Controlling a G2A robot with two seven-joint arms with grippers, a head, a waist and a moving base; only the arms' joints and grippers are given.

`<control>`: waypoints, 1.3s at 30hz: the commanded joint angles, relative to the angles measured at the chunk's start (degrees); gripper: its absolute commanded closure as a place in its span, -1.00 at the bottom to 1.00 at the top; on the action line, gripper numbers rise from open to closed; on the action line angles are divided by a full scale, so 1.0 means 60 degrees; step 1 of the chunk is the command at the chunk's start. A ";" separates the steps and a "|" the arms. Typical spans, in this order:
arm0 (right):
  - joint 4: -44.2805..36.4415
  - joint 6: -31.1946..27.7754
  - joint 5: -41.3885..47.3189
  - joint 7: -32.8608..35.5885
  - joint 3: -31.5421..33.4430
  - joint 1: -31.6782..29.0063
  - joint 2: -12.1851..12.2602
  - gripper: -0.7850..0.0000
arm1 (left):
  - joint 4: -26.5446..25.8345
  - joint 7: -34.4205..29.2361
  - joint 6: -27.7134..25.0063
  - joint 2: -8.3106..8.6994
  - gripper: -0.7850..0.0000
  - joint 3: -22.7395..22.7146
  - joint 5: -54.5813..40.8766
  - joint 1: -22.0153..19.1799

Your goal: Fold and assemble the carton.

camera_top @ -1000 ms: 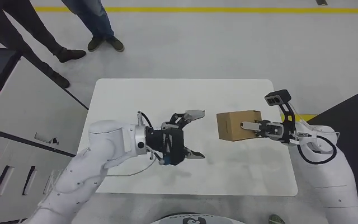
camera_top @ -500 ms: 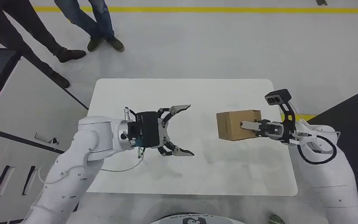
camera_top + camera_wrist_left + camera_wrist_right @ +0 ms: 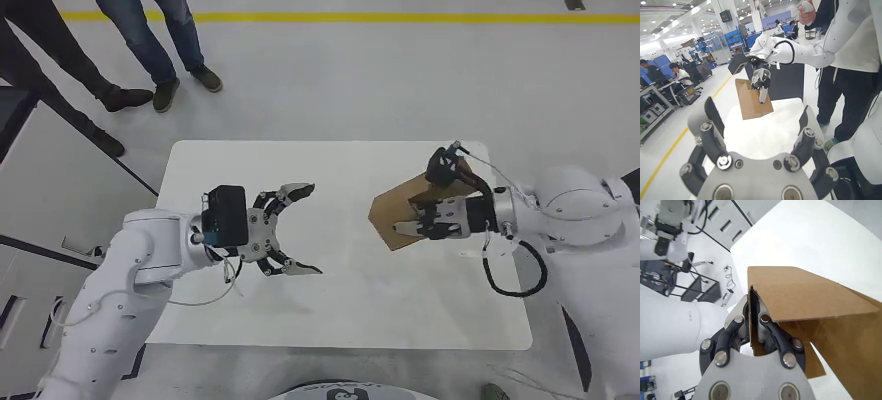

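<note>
Carton (image 3: 395,205): brown corrugated card, held tilted over the right side of the worktop (image 3: 350,300); looks clear of the surface.
Right gripper (image 3: 751,306): pinching one wall edge, one finger inside, one outside.
Left gripper (image 3: 298,228): spread wide, empty, over the worktop's left-middle, well apart from the carton.
Handling: I judge it light, stiff across the panels and floppy at the creases; the thin wall could crush or swivel under a single pinch.
Hold: best on a wall close to a fold line; my free gripper should press flaps flat-on.
Hidden: underside and far end out of sight; can't tell which flaps are tucked. One loose flap (image 3: 810,362) hangs near my right gripper.
</note>
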 commanded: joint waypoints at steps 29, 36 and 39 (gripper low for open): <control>0.0260 -0.0543 -0.4887 -0.0544 -0.5174 0.2804 0.0022 1.00 | 0.1216 0.0092 0.0000 0.0582 -1.00 0.0097 -0.1564 0.0036; 0.0642 -0.0771 -0.5243 -0.0772 -0.5970 0.3286 -0.0053 1.00 | 0.1220 0.0092 0.0000 0.0631 -1.00 0.0522 -0.1548 -0.0085; 0.0642 -0.0771 -0.5243 -0.0772 -0.5970 0.3286 -0.0053 1.00 | 0.1220 0.0092 0.0000 0.0631 -1.00 0.0522 -0.1548 -0.0085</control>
